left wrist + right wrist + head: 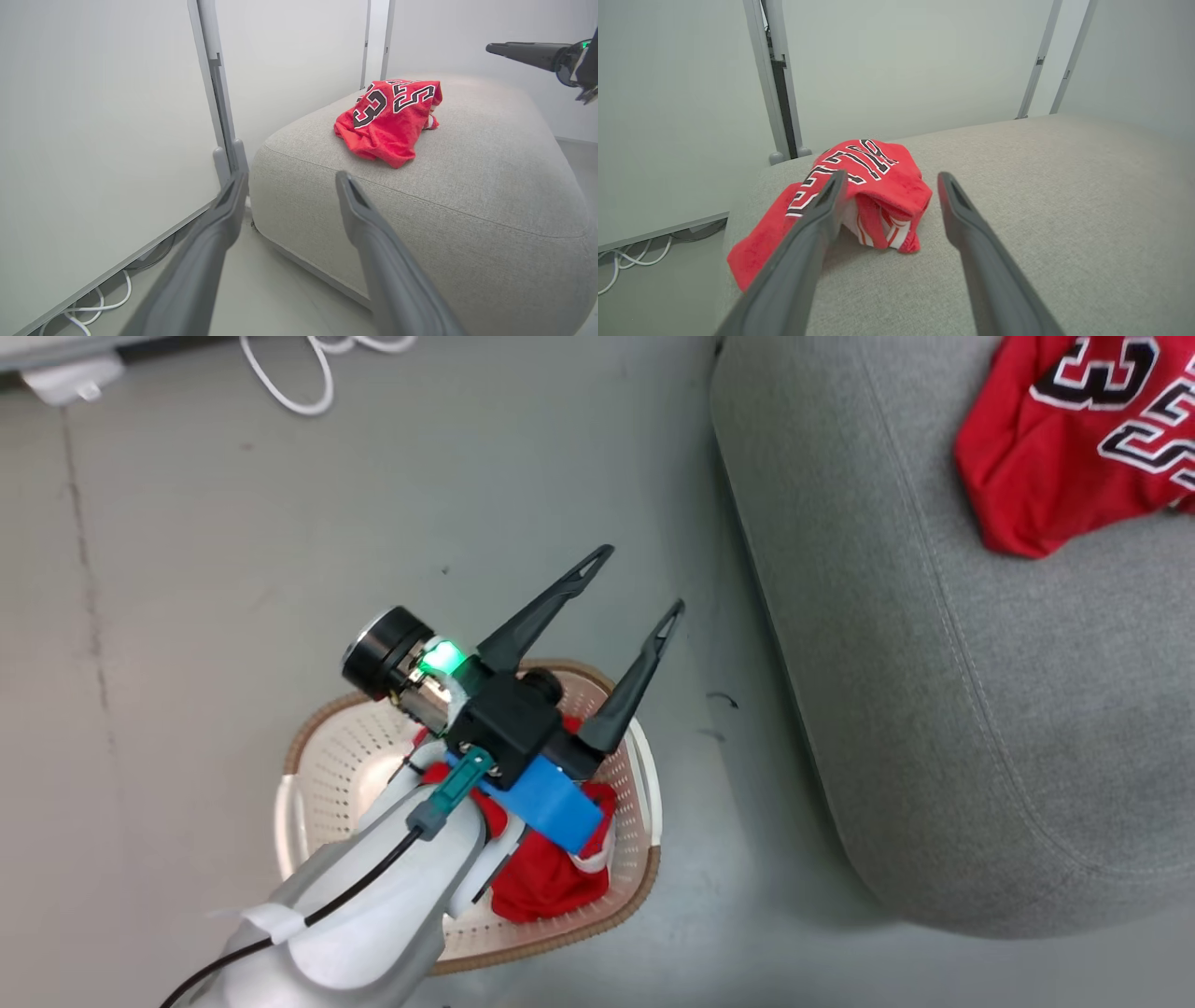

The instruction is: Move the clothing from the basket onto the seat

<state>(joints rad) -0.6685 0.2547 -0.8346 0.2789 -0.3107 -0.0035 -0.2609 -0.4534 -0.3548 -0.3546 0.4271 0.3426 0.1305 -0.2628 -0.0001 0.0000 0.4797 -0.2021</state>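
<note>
One jersey (1074,457) lies on the seat (934,663); right gripper (892,176) gapes empty; left gripper (639,581), likewise, above the basket (345,747), should next grasp the other jersey (541,887).

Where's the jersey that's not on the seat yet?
Head view, lower centre: the second jersey lies bunched in the basket on the floor, under the left pincer, left of the seat.

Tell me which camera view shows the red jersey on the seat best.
The left wrist view: the jersey lies whole and unobstructed on the seat, numbers showing. The right wrist view is closer, but a finger of the right gripper covers part of it. The head view cuts it off at the top right corner.
</note>
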